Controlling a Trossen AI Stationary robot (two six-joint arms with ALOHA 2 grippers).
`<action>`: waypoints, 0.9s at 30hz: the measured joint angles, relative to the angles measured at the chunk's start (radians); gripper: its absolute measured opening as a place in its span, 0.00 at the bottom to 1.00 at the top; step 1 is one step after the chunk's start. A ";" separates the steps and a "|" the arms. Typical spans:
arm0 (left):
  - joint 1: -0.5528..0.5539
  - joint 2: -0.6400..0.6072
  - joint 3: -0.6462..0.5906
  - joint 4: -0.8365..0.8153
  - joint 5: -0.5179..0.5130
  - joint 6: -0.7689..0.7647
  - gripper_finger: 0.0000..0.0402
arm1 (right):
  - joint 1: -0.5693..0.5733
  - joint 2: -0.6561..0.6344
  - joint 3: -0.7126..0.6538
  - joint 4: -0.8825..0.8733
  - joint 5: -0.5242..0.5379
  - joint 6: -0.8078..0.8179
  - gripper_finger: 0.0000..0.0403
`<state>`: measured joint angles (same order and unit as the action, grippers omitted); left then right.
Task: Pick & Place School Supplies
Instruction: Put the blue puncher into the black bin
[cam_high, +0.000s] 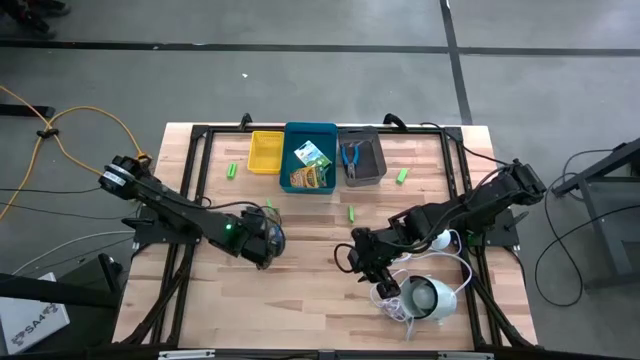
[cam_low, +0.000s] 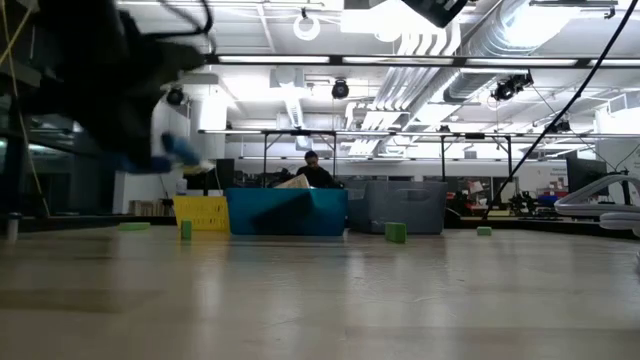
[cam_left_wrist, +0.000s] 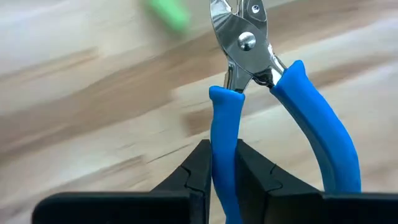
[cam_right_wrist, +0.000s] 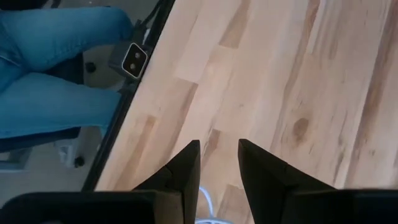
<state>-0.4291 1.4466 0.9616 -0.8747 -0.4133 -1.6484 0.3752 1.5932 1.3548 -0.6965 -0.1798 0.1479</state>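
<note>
My left gripper (cam_high: 268, 242) hangs over the table's left middle, shut on a blue-handled, scissor-like tool (cam_left_wrist: 249, 74) with a shiny metal head (cam_left_wrist: 244, 31). A second such tool (cam_high: 352, 156) lies in the grey bin (cam_high: 376, 172). A yellow-green crayon box and a white-and-green packet lie in the blue bin (cam_high: 292, 140). Green stubby pieces lie on the wood: one (cam_high: 232, 171) left of the yellow bin (cam_high: 265, 152), one (cam_high: 402, 175) right of the grey bin, one (cam_high: 352, 213) mid-table. My right gripper (cam_right_wrist: 219, 163) is open over bare wood at the near right, with nothing between its fingers. My left gripper pinches one of the tool's two blue handles (cam_left_wrist: 224, 140) between its two fingers (cam_left_wrist: 198, 171). The fingers lie along that handle. The other handle (cam_left_wrist: 320, 134) is free beside them, and the metal head points away from the gripper. In the low view the tool (cam_low: 180, 148) is lifted clear of the table.
The three bins stand in a row at the table's far middle. A round white device (cam_high: 425, 298) with a coiled white cord (cam_high: 392, 296) lies at the near right, beside my right gripper. A person's legs in jeans (cam_right_wrist: 56, 68) show beyond the table's edge.
</note>
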 joint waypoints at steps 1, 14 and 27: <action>-0.004 -0.008 0.000 0.042 -0.021 0.046 0.10 | 0.004 0.000 0.000 0.003 0.006 -0.015 0.25; -0.025 -0.036 0.001 0.592 -0.350 0.686 0.10 | 0.024 0.000 0.000 0.233 0.017 -0.021 0.25; -0.148 -0.036 0.001 0.942 -0.710 1.266 0.10 | 0.024 0.000 0.000 0.462 0.183 -0.027 0.25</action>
<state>-0.5770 1.4101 0.9623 0.0671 -1.1237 -0.3823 0.3996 1.5933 1.3548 -0.2341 0.0029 0.1212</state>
